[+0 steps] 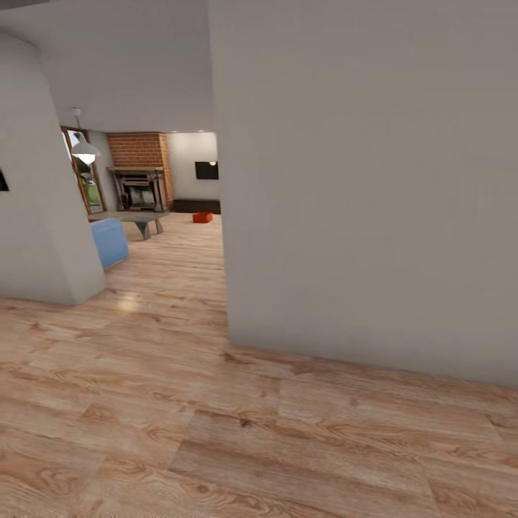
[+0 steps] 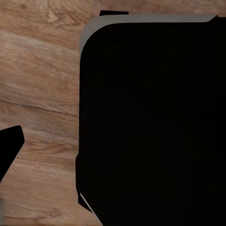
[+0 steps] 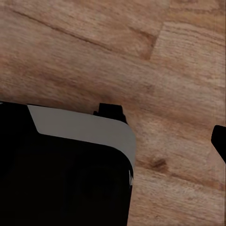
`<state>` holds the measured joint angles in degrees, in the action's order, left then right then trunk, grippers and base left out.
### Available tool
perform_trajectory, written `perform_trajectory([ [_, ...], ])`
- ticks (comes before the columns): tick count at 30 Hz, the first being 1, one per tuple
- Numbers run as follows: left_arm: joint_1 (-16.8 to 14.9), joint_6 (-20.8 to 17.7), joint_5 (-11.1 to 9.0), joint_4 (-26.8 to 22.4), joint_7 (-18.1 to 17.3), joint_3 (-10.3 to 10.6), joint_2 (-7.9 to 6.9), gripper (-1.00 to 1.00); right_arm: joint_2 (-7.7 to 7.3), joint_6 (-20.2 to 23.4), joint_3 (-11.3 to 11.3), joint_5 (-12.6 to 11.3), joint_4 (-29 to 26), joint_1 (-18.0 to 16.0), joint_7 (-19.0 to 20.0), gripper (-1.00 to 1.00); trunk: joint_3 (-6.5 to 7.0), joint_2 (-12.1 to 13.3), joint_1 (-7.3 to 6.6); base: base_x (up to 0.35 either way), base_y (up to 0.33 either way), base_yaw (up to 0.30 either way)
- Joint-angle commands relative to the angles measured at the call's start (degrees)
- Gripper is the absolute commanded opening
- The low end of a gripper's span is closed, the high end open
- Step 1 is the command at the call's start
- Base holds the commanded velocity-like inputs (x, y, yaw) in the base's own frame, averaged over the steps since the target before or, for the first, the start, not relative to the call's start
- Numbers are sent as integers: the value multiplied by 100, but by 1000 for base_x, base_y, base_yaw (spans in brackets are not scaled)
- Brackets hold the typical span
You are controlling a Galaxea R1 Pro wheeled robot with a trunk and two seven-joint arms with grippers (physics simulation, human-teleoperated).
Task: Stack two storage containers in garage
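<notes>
Far down the hallway, one orange-red storage container [image 1: 202, 217] sits on the light wood-plank floor of the living room [image 1: 155, 216], in front of a long dark low cabinet [image 1: 196, 206]. The garage is out of view. A black fingertip [image 2: 9, 150] of my left gripper hangs over the wood floor beside my dark base [image 2: 150, 122]. A black fingertip [image 3: 219, 141] of my right gripper also hangs over the planks, beside the base [image 3: 61, 179]. Neither holds anything that I can see.
A large grey wall [image 1: 367, 187] stands close on the right, its corner [image 1: 226, 316] edging the passage. A curved grey wall [image 1: 36, 187] bounds the left. Beyond are a blue sofa [image 1: 109, 242], a low table [image 1: 133, 216], a brick column with fireplace [image 1: 140, 169] and a black TV [image 1: 206, 170].
</notes>
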<state>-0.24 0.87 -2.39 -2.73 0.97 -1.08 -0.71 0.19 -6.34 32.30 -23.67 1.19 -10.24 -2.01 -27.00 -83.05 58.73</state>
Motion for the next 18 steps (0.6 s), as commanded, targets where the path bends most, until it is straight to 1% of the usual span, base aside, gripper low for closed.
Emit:
perform_trajectory([
  [1, -2, 9, -25, 1, 6, -7, 1, 100, 1, -27, 49, -46, 13, -4, -3, 100, -5, -3, 0, 0, 0, 232],
  [18, -2, 9, -25, 1, 6, -6, 1, 100, 8, -67, 48, -50, 13, -4, -10, 100, -5, -3, 0, 0, 0, 280],
])
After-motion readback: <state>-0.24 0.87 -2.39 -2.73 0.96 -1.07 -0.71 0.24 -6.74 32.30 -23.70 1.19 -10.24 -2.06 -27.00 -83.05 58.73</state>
